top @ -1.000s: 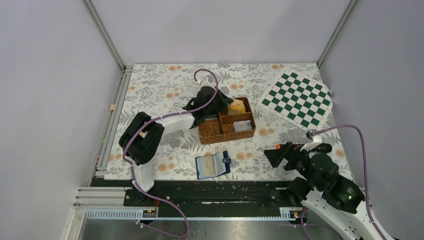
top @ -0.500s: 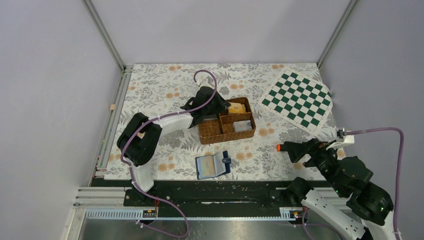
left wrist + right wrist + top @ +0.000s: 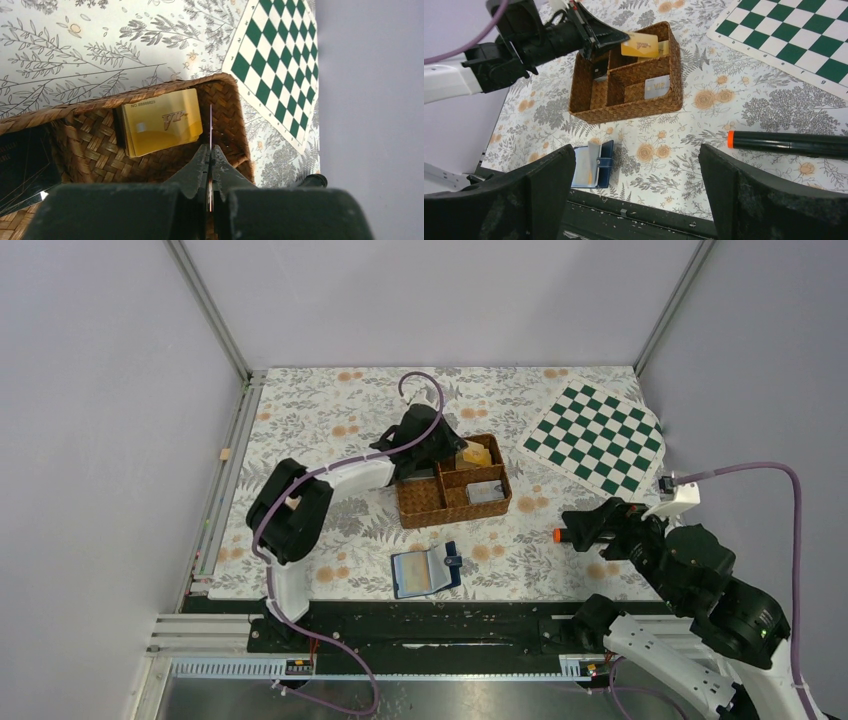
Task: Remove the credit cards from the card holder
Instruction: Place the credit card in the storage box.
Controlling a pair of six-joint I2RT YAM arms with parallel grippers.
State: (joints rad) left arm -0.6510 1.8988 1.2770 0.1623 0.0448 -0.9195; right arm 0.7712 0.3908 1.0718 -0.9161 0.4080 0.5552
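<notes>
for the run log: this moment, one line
left gripper shut on gold card over tray | right gripper open, empty | card holder open

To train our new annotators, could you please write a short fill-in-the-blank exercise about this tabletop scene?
1. The left tool is shut on a thin gold ____ over the wicker tray.
2. The card holder lies ____ on the table, light blue inside facing up.
3. The right tool is wide open and holds ____.
4. The chessboard has white and ____ squares.
Missing words: card; open; nothing; green.
</notes>
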